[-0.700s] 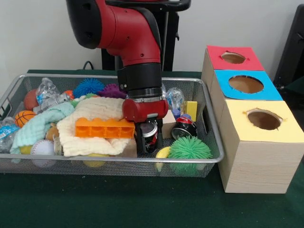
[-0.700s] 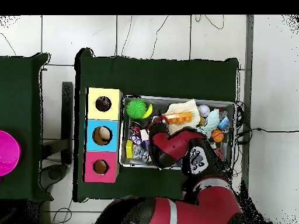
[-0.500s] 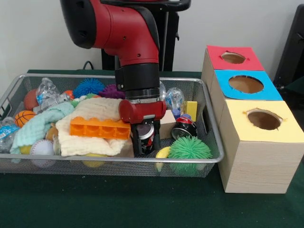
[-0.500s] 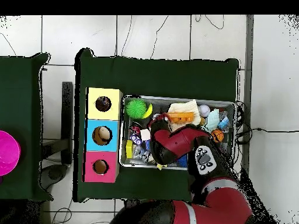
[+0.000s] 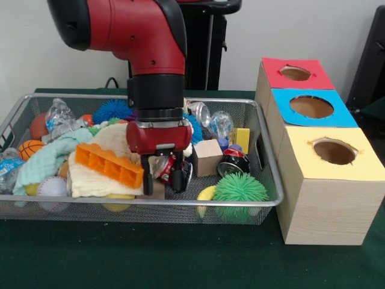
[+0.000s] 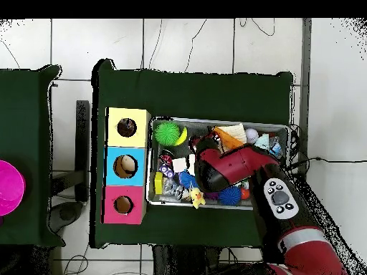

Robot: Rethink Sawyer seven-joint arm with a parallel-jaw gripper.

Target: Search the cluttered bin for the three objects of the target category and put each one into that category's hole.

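Note:
The wire mesh bin [image 5: 240, 206] is full of clutter; it also shows in the overhead view [image 6: 215, 120]. My gripper [image 5: 163, 180] is down inside it, left of the middle in the front view, its fingers [image 5: 148, 180] apart. A small red and white item [image 5: 166, 167] sits between them; I cannot tell what it is. A purple piece with white rings also shows in the bin. The yellow-topped hole [image 5: 334, 151] is in the nearest wooden box, right of the bin, and at the top of the box row in the overhead view [image 6: 127, 128]. There, my arm [image 6: 229, 168] hides the gripper.
A tilted orange brick [image 5: 108, 164] lies on the cream cloth [image 5: 96, 183], against the gripper, on the left in the front view. A mint cloth [image 5: 48, 158], a wooden cube [image 5: 207, 156], a dark can [image 5: 231, 161] and a green spiky ball [image 5: 239, 188] are nearby. The blue hole [image 5: 311, 106] and red hole [image 5: 295, 73] lie behind the yellow one.
My gripper has moved left in the front view, with the red and white item still between its fingers. It has pushed the orange brick left and tilted it.

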